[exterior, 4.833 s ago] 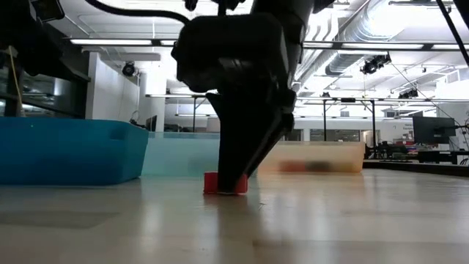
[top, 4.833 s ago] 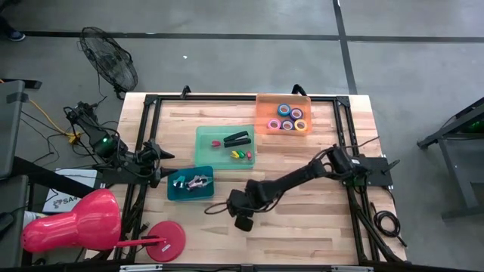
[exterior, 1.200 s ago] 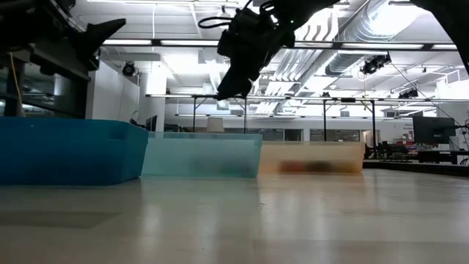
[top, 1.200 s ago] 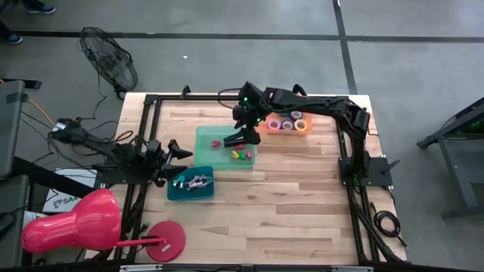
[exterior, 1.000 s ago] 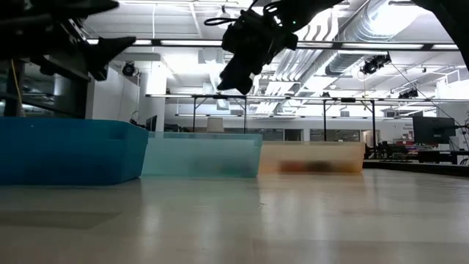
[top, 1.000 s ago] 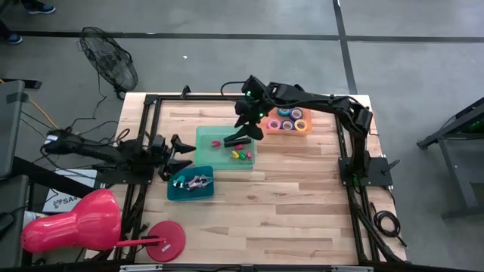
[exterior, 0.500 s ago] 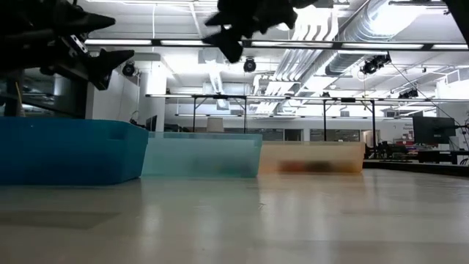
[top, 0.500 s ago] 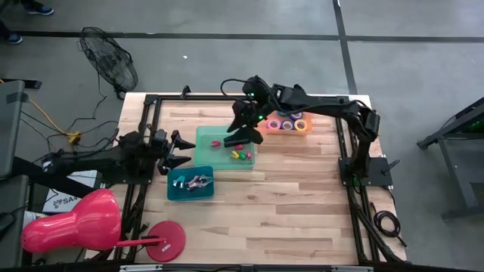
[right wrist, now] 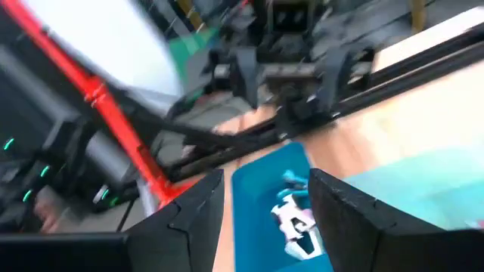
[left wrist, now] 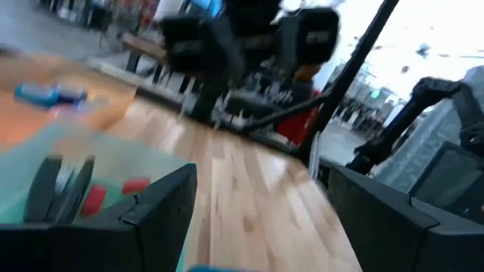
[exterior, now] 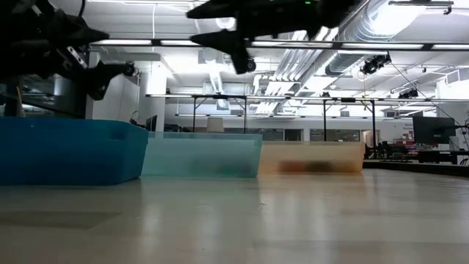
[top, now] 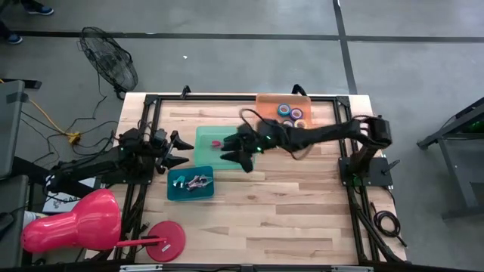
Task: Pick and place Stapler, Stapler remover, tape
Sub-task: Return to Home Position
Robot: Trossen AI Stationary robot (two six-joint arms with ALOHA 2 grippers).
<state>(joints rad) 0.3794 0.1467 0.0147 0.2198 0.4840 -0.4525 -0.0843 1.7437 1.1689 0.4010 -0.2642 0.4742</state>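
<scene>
My right gripper [top: 227, 155] hangs open and empty above the green tray [top: 206, 136], its fingers level and pointing toward the table's left. It covers the black stapler in the high view. The left wrist view shows the stapler [left wrist: 64, 189] lying in the tray beside small red pieces. The stapler remover [top: 195, 181] [right wrist: 295, 215] lies in the blue bin [top: 175, 193]. Tape rolls [top: 291, 113] sit in the orange bin [top: 265, 100] at the far edge. My left gripper [top: 178, 149] is open and raised at the table's left edge, pointing right at the green tray.
The three bins stand in the table's far and left parts, with bare wood [top: 287, 211] over the near half. A black frame [top: 147, 102] rims the table. A fan [top: 110, 64] and red objects [top: 72, 223] lie off the table's left side.
My right gripper has left the near middle of the table, risen, and tipped from pointing down to lying level. It now points toward the table's left over the tray. The arm reaches across the table. My left gripper has sunk slightly, staying open.
</scene>
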